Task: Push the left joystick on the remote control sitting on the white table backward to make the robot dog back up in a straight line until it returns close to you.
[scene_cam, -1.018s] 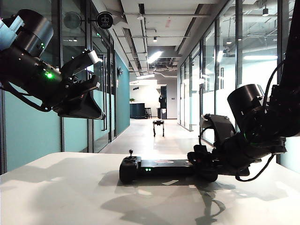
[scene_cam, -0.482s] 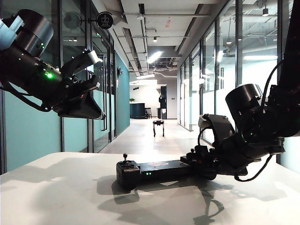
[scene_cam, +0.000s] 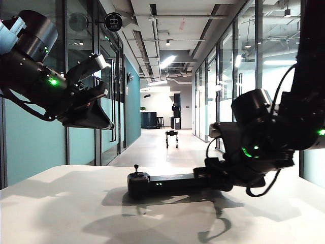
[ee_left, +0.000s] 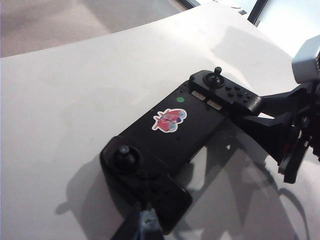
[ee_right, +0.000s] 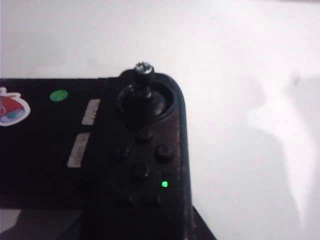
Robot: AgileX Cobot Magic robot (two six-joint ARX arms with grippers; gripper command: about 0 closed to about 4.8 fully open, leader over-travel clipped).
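The black remote control (scene_cam: pixel 170 183) lies on the white table (scene_cam: pixel 61 208). The left joystick (scene_cam: pixel 135 168) stands up at its left end; it is the round cap (ee_left: pixel 125 155) in the left wrist view. My right gripper (scene_cam: pixel 216 175) is shut on the remote's other end (ee_left: pixel 250 111), a finger on each side. The second stick (ee_right: pixel 144 75) and a green light (ee_right: pixel 164 184) sit just beyond that grip. My left gripper (scene_cam: pixel 101 84) hangs high over the table's left side, its fingers together (ee_left: pixel 144 222) and touching nothing. The robot dog (scene_cam: pixel 171 137) stands far down the corridor.
Glass walls line both sides of the corridor (scene_cam: pixel 152 147) beyond the table's far rounded edge (scene_cam: pixel 91 166). A pinkish sticker (ee_left: pixel 170 119) marks the remote's middle. The right arm's bulky wrist (scene_cam: pixel 254 127) rises over the remote's right end.
The right arm has swung to the left and turned at the wrist, swivelling the remote with it. The left arm and the robot dog have stayed where they were.
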